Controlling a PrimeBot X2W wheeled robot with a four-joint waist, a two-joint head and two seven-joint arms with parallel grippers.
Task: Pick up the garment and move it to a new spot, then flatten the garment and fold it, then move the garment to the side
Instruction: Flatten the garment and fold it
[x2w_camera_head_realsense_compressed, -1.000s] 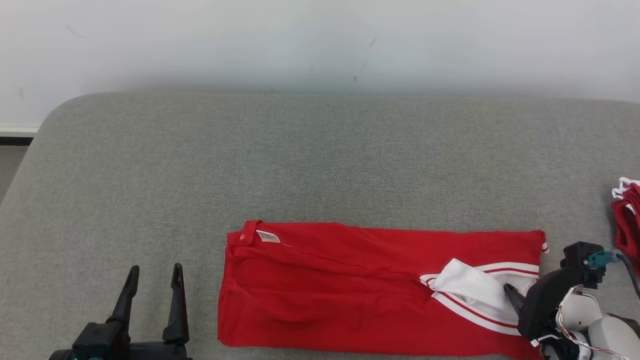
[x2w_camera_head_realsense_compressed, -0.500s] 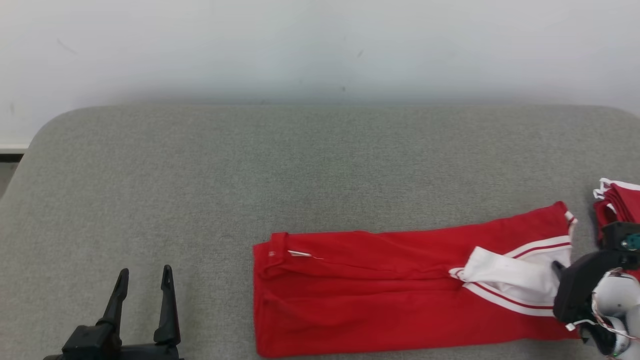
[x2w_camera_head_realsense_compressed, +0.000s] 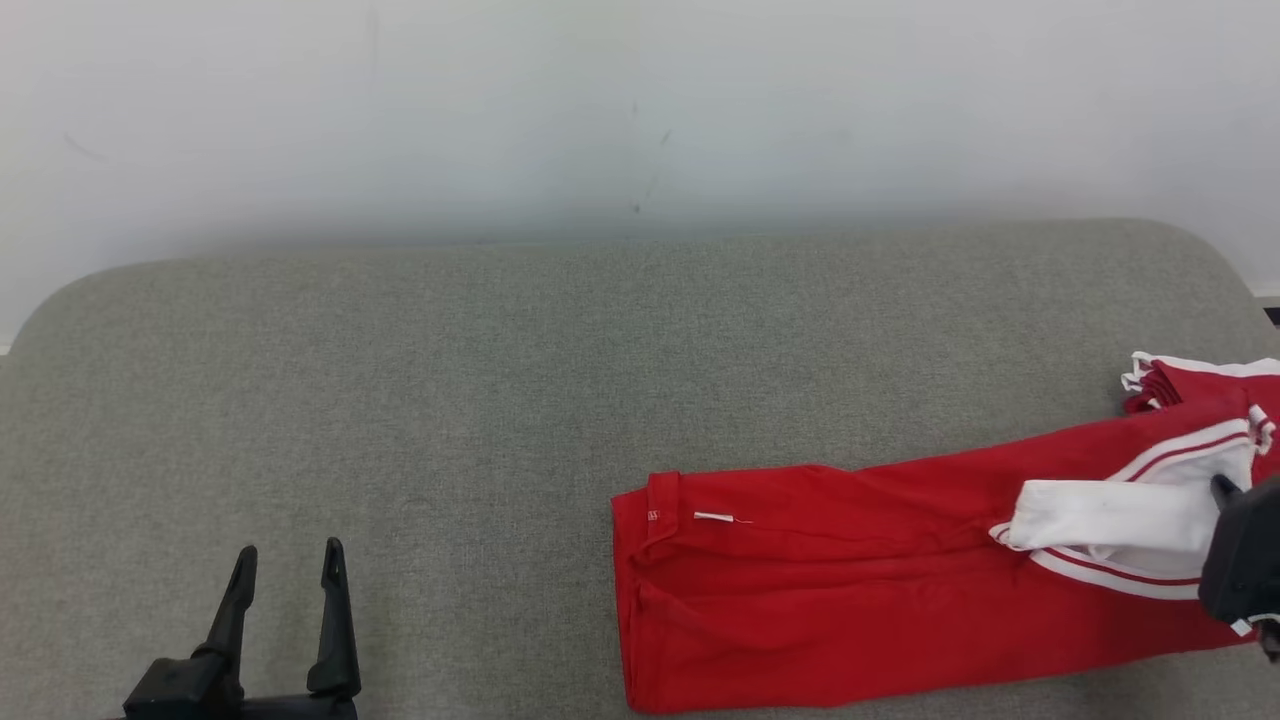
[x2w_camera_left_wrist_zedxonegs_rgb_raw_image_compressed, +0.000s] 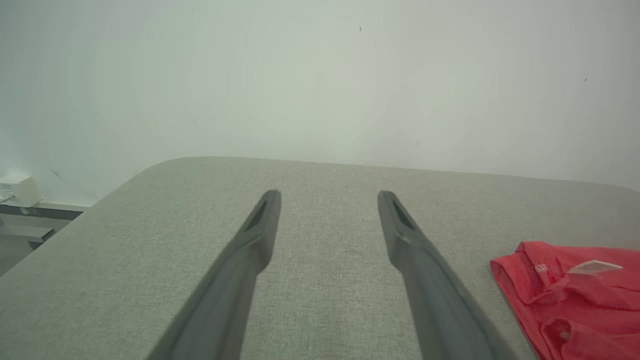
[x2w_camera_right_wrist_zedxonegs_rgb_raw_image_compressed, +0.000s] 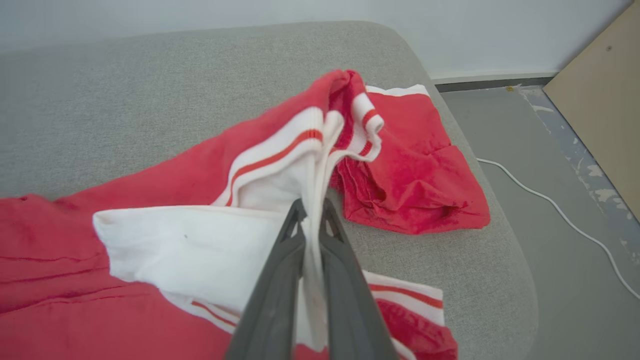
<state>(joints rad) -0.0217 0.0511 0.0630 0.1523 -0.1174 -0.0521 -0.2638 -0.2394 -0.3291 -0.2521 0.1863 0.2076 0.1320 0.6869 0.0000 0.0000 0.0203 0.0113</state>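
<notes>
Grey woven fabric is covering a broad padded surface (x2w_camera_head_realsense_compressed: 400, 400) with rounded corners, and a plain pale wall (x2w_camera_head_realsense_compressed: 600, 100) is rising behind it. We are looking down on a long red garment (x2w_camera_head_realsense_compressed: 850, 600) with white, red-striped trim. It is lying folded lengthwise on the right half of the surface, near the front edge. Its left end is resting flat, with a small white label (x2w_camera_head_realsense_compressed: 712, 517) showing near the far corner. Its right end is lifting off the surface and slanting up toward the right.

The right gripper (x2w_camera_right_wrist_zedxonegs_rgb_raw_image_compressed: 312, 209) is pinching that raised end. In the right wrist view its two dark fingers are pressing together on a fold of the white trim, and cloth is draping down on both sides. In the head view this gripper is sitting at the right edge, partly cut off by the frame.

Just beyond the held end, a smaller heap of red cloth (x2w_camera_right_wrist_zedxonegs_rgb_raw_image_compressed: 420, 175) with a white edge is lying at the surface's right corner. It is looking like a second folded piece, though we cannot tell for certain.

The left gripper (x2w_camera_head_realsense_compressed: 290, 555) is hovering at the lower left, well apart from the garment. Its fingers are spreading wide, with bare grey fabric showing between them.

Past the surface's right edge, a thin white cable (x2w_camera_right_wrist_zedxonegs_rgb_raw_image_compressed: 550, 205) is trailing across a grey floor (x2w_camera_right_wrist_zedxonegs_rgb_raw_image_compressed: 550, 300), beside a tan board (x2w_camera_right_wrist_zedxonegs_rgb_raw_image_compressed: 600, 100).
</notes>
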